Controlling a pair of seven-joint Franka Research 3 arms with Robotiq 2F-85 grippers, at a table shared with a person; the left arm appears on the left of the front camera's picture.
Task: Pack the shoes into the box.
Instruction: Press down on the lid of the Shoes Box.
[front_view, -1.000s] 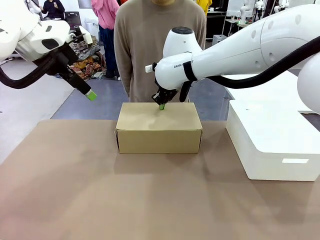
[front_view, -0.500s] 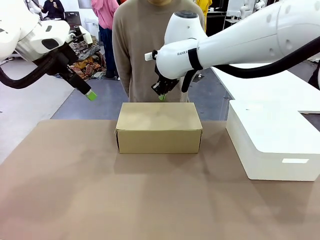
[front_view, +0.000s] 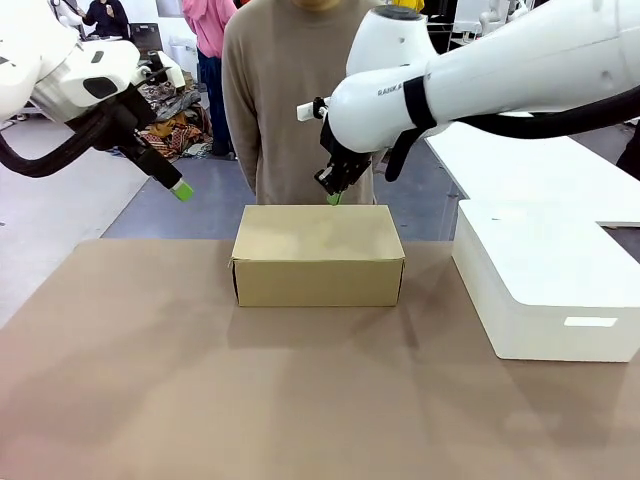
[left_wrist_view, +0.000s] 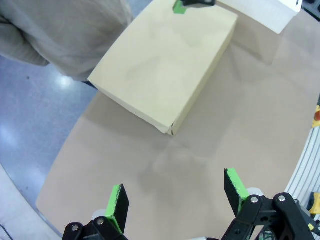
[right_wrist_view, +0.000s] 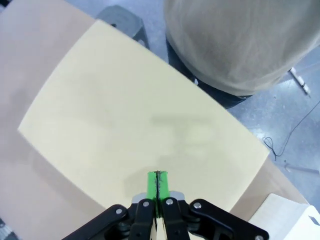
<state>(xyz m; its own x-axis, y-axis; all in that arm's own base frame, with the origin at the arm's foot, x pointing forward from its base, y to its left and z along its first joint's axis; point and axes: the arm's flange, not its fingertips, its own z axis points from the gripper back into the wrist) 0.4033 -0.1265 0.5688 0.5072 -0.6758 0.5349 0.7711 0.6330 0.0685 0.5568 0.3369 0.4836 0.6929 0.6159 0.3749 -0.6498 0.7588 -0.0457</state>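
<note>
Front view: the box is seen closed on the brown surface, near the far edge, just in front of a person in a tan sweater. The lid lies flat. The shoes are not seen; it is guessed that they are inside, but that cannot be told.

The right gripper is held just above the back edge of the lid, near the middle. Its green pads are pressed together and nothing is held between them. In the right wrist view the box is seen right below the pressed-together pads of the right gripper, with a small gap to the lid.

The left gripper is held high, well off to the left of the box. In the left wrist view its green fingers are seen wide apart with nothing between them, and the box lies far ahead.

It is judged that the lid is already shut and the right gripper is being drawn away from it. To do this well, the gripper should be kept clear of the lid, so the box is not slid or dented. The person's body should be kept clear of.

A big white box is set to the right, apart from the brown one.
</note>
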